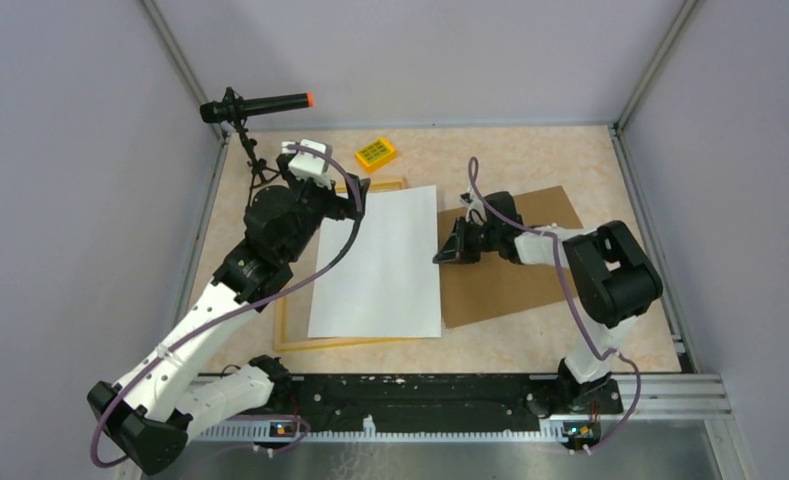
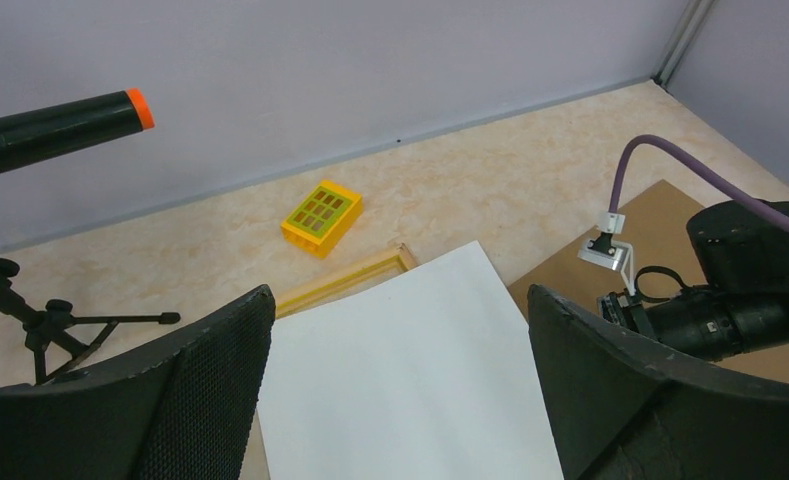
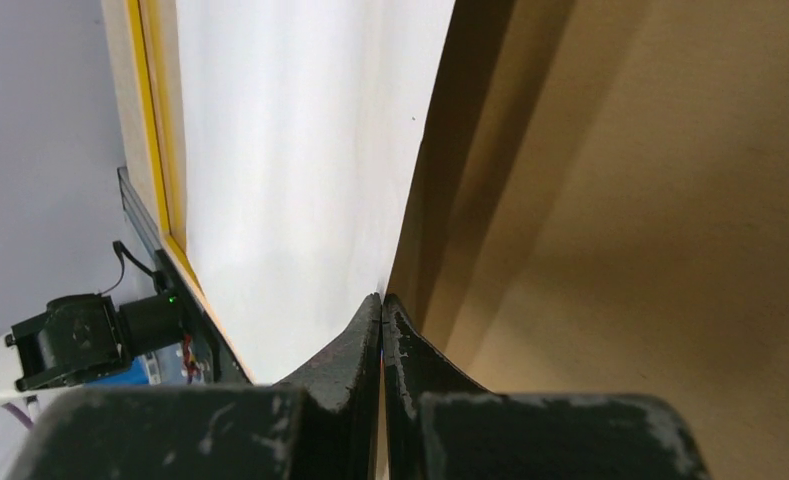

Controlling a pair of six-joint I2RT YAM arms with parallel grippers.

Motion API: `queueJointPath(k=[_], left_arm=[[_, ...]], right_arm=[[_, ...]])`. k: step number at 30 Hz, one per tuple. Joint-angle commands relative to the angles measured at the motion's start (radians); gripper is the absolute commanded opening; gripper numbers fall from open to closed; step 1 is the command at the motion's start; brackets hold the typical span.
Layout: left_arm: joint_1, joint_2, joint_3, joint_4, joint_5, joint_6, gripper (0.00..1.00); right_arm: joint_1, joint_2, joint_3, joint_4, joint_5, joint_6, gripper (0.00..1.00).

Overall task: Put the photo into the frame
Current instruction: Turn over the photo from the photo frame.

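The photo (image 1: 375, 265), judged light, floppy and crease-prone, is clamped at its right edge by the right end effector (image 3: 382, 300), while the left end effector (image 2: 398, 300) is held apart.

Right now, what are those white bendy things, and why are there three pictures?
They are two robot arms bolted to a table. One picture looks down from above. The other two come from small cameras on the arms' wrists. A photo lies white side up over a wooden frame, beside a brown cardboard sheet. A yellow block and a black stick with an orange tip sit farther back. The right gripper is pinched shut on the photo's edge. The left gripper is open over the photo's far end, holding nothing.
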Motion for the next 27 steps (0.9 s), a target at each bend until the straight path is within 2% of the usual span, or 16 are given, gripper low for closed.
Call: queueJointPath(k=[1, 5, 13, 27], left_arm=[[0.005, 0.012, -0.002, 0.047, 0.013, -0.017, 0.98], [0.005, 0.026, 0.008, 0.035, 0.011, -0.018, 0.98], [0.004, 0.015, -0.003, 0.045, 0.016, -0.019, 0.98], [0.004, 0.025, -0.002, 0.045, 0.016, -0.022, 0.98]], right_arm=[[0.068, 0.049, 0.104, -0.001, 0.001, 0.004, 0.00], [0.121, 0.103, 0.197, -0.027, 0.034, -0.003, 0.00], [0.143, 0.186, 0.316, -0.046, 0.069, 0.016, 0.00], [0.180, 0.234, 0.334, 0.028, 0.109, 0.099, 0.00]])
